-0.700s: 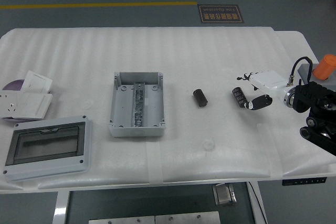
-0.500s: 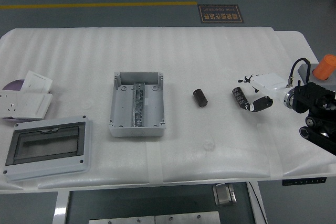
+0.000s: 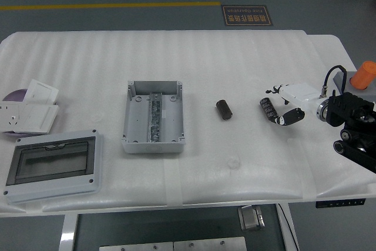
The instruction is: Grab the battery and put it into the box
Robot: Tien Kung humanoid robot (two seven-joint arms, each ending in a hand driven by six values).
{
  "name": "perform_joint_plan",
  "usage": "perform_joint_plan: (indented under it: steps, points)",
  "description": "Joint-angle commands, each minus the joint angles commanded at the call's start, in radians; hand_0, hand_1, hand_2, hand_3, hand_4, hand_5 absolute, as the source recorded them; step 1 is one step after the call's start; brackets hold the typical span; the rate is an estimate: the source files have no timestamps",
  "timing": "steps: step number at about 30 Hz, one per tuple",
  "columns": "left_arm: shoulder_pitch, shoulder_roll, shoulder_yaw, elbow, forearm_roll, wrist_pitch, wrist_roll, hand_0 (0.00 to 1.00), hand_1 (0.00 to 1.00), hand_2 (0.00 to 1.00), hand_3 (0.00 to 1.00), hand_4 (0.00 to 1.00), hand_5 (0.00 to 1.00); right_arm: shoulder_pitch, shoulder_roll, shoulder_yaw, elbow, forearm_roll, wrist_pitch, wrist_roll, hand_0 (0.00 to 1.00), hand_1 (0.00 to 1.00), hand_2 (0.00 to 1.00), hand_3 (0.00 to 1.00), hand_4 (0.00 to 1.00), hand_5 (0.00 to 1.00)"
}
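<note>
Two small black cylindrical batteries lie right of the open grey plastic box (image 3: 153, 117), and the right hand (image 3: 292, 103) has edged closer, fingers now curling around the nearer battery (image 3: 268, 109), the other battery (image 3: 224, 110) untouched mid-table.

The right hand (image 3: 288, 105) has moved a little to the left along the bench (image 3: 235, 63) and now sits closer to the battery (image 3: 268, 109) on the right side. Its lower fingers (image 3: 289, 117) have curled in, so the tips are now just beside the lower end of this battery, perhaps touching it. The black arm behind the hand has also shifted slightly inward.
</note>
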Motion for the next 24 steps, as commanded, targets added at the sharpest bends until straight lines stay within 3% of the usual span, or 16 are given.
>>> perform_joint_plan:
  steps: [5,6,11,12,24]
  points:
    - [0.0,-0.001,0.006,0.001,-0.002,-0.002,0.0,0.634,0.666,0.626,0.631,0.693,0.301,-0.002,0.006,-0.008,-0.007,0.004,-0.003,0.001,0.485,0.58,0.832,0.853,0.613,0.22]
    - [0.001,-0.001,0.007,0.002,-0.004,-0.002,0.001,0.633,0.666,0.626,0.631,0.693,0.302,-0.002,0.007,-0.009,-0.007,0.004,-0.004,0.001,0.476,0.58,0.808,0.786,0.482,0.159]
    - [0.001,0.0,0.012,0.003,-0.006,-0.003,0.002,0.633,0.666,0.626,0.631,0.693,0.302,-0.004,0.014,-0.011,-0.008,0.005,-0.009,-0.001,0.476,0.58,0.808,0.786,0.482,0.159]
    - [0.001,0.0,0.011,0.003,-0.006,-0.003,0.002,0.633,0.666,0.625,0.631,0.693,0.301,-0.004,0.015,-0.012,-0.008,0.007,-0.009,-0.001,0.453,0.58,0.741,0.723,0.179,0.011]
    - [-0.001,0.0,0.013,0.002,-0.01,0.0,-0.001,0.632,0.666,0.626,0.631,0.693,0.302,-0.014,0.004,0.021,0.025,0.041,-0.016,-0.003,0.454,0.58,0.737,0.723,0.212,0.026]
